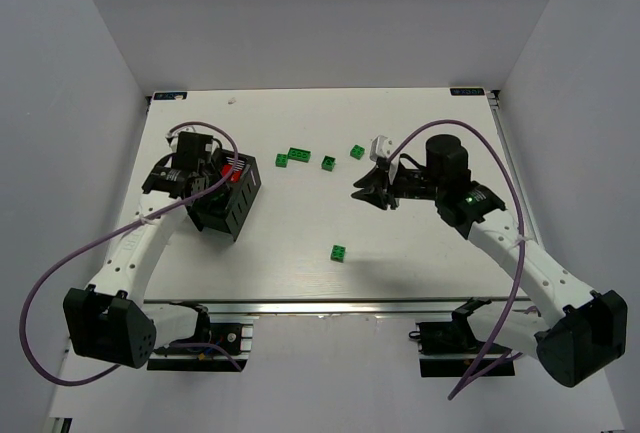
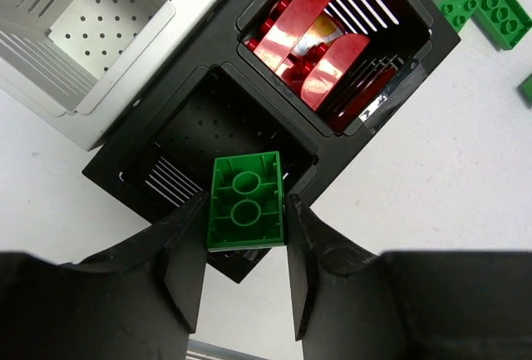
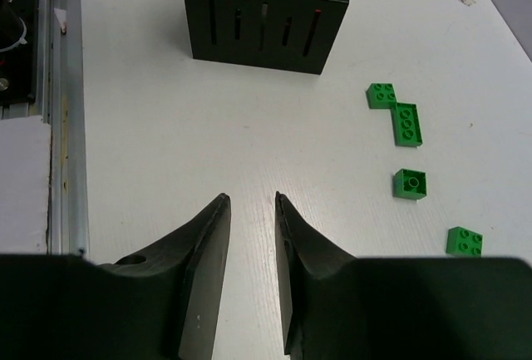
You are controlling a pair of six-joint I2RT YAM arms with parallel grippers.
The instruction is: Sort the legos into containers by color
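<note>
1. White container [image 2: 50, 77]: lies ahead and to the left of the left gripper. No legos show on its perforated floor, but its far corner is cut off by the edge of the left wrist view.
2. Left gripper [image 2: 246, 227]: closed narrowly on one green brick [image 2: 245, 198], which is gripped by its two sides with the hollow underside turned to the camera. The brick is held above the near rim of the compartment directly ahead.
3. Black container [image 2: 204, 59]: the compartment beneath the held brick appears empty, though part of its floor is hidden by the brick. The compartment ahead and to the right holds red legos [image 2: 312, 44]; a yellowish patch among them may be a reflection or another colour, which cannot be told.
4. Step in hand, as judged: depositing a green brick. The next move calls for the brick to be centred over the empty compartment and the jaws parted, well away from the red pile.
5. Loose green legos [image 1: 298, 157]: four lie on the table ahead and to the right of the right gripper; a fifth [image 1: 340, 252] falls outside the right wrist view.
6. Right gripper [image 3: 250, 202]: jaws slightly parted, with nothing between them, above bare table.
7. A small white-grey object [image 1: 380, 144] beside the right gripper cannot be identified.
</note>
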